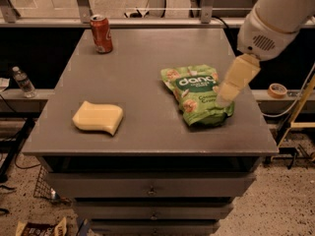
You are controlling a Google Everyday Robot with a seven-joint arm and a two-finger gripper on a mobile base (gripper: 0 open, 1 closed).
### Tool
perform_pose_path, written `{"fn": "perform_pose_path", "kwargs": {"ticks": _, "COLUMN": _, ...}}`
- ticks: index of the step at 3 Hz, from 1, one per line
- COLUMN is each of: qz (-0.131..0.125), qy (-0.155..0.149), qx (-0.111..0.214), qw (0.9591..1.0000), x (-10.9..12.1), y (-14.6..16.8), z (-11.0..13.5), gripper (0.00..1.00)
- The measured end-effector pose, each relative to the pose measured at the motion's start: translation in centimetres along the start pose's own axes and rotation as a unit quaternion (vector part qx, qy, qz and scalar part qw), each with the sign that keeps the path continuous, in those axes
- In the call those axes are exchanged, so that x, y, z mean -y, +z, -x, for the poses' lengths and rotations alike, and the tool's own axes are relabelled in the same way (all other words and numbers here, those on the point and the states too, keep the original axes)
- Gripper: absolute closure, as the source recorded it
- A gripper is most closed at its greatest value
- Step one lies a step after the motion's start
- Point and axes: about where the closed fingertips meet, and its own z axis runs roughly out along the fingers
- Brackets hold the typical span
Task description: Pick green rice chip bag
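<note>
The green rice chip bag (194, 95) lies flat on the right half of the grey table (142, 132), white lettering on a dark green band facing up. My gripper (227, 95) hangs from the white arm at the upper right, its pale fingers pointing down and to the left. Its tip is over the bag's right edge.
A yellow wavy sponge (98, 117) lies on the table's front left. A red soda can (101, 34) stands at the back left corner. A water bottle (23, 82) and a tape roll (277, 90) sit on lower ledges beside the table. Drawers are under the tabletop.
</note>
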Motion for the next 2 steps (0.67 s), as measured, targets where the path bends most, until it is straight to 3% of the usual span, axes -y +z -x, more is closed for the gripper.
{"fn": "perform_pose_path", "kwargs": {"ticks": 1, "qz": 0.008, "qy": 0.034, "qx": 0.013, "qw": 0.9993, "x": 2.7, "y": 2.1, "z": 1.9, "gripper": 0.0}}
{"fn": "perform_pose_path", "kwargs": {"ticks": 2, "qz": 0.024, "qy": 0.082, "qx": -0.008, "qw": 0.9963, "x": 4.4, "y": 5.6, "z": 2.7, "gripper": 0.0}}
